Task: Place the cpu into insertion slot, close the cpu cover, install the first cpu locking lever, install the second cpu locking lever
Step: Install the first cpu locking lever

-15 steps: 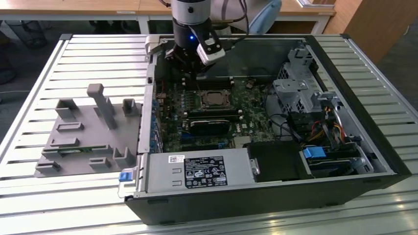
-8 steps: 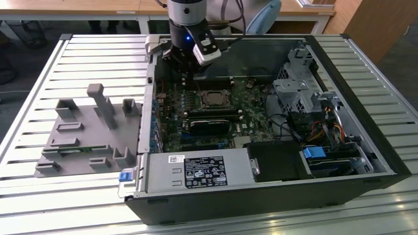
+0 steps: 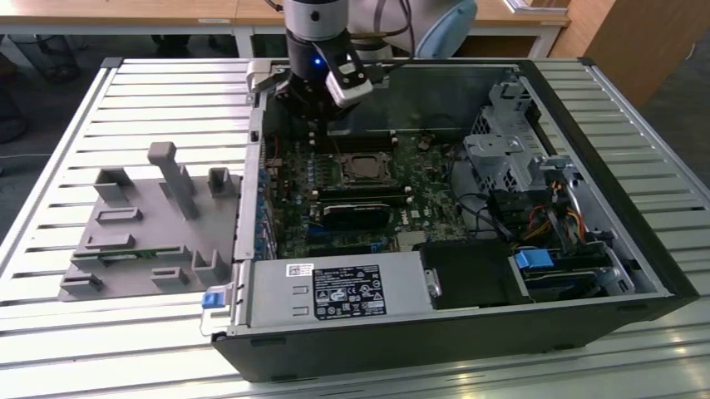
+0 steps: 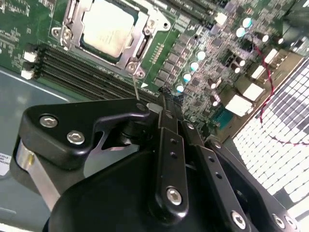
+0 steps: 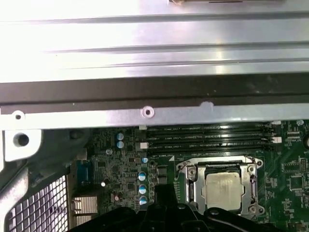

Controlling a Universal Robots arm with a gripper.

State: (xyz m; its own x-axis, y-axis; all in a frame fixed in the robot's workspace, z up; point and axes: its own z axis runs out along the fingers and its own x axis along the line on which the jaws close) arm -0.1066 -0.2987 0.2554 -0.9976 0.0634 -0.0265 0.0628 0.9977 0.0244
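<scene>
Hovering low over the motherboard (image 4: 29, 19), the gripper (image 4: 163, 95) has its jaws pressed together, empty as far as shows. The cpu (image 4: 104, 26) sits in the insertion slot (image 4: 60, 34) under the lowered cpu cover (image 4: 137, 38), just beyond the jaw tips, with the memory slots (image 4: 82, 72) beside it.

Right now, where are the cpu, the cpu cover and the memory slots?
the cpu (image 5: 222, 189), first wrist view, centre of its metal top.
the cpu cover (image 4: 137, 35), second wrist view, side bar of its frame.
the memory slots (image 5: 207, 137), first wrist view, middle of one slot.
</scene>
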